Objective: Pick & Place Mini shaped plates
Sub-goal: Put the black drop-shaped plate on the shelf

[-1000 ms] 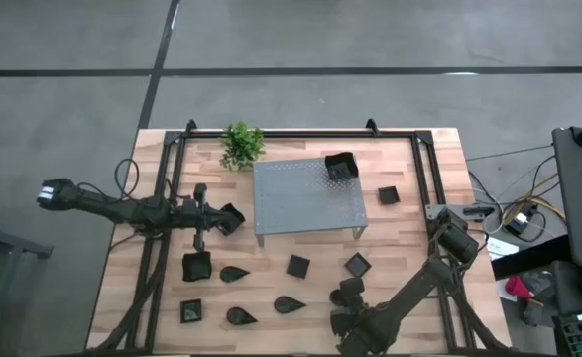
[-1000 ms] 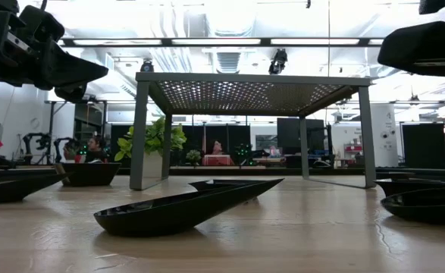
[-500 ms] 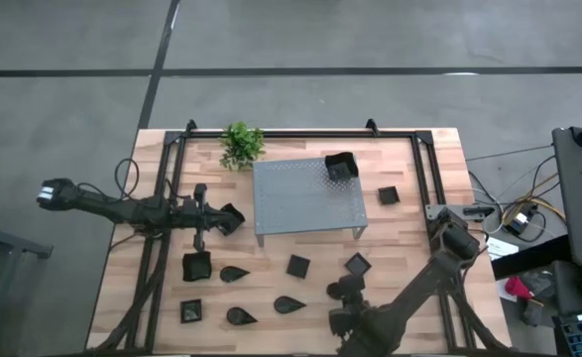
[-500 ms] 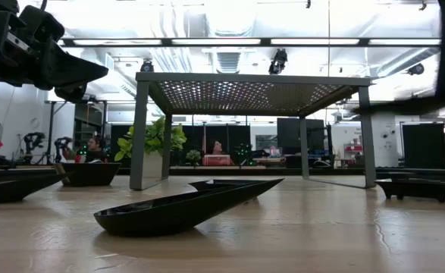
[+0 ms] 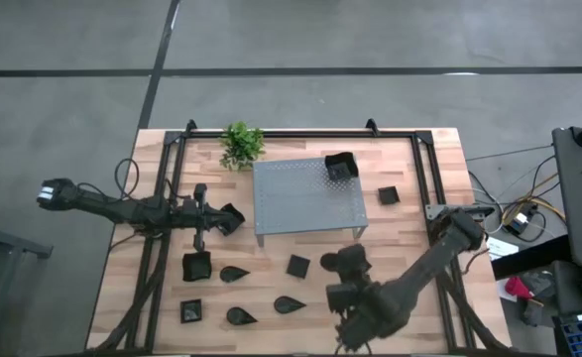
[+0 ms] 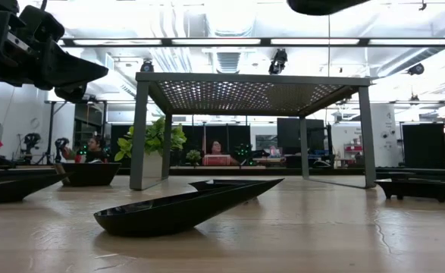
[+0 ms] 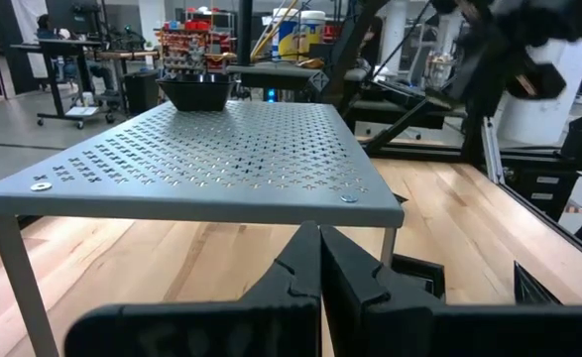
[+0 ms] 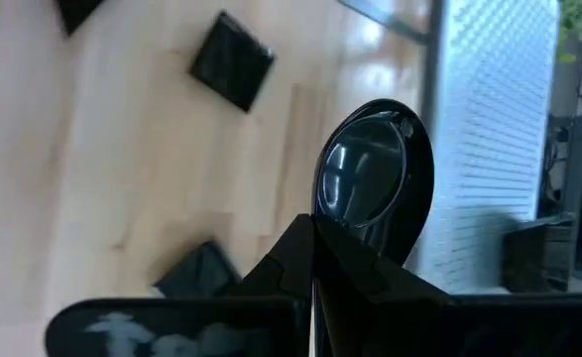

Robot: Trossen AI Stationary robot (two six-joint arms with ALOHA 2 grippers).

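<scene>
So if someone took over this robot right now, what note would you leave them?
Right end effector: shut on a teardrop plate, lifted above the table in front of the grey stand.
Left end effector: shut, holding nothing, waiting left of the stand.
Done: one square plate sits on the stand's back right corner.
Left: the other black plates lie on the wooden table, mostly in front of the stand, one square plate to its right.

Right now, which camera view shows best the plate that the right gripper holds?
The right wrist view: the right gripper is shut on the teardrop plate, showing its glossy inside. The high view shows only a dark shape; the low view, its underside; the left wrist view does not show it clearly.
</scene>
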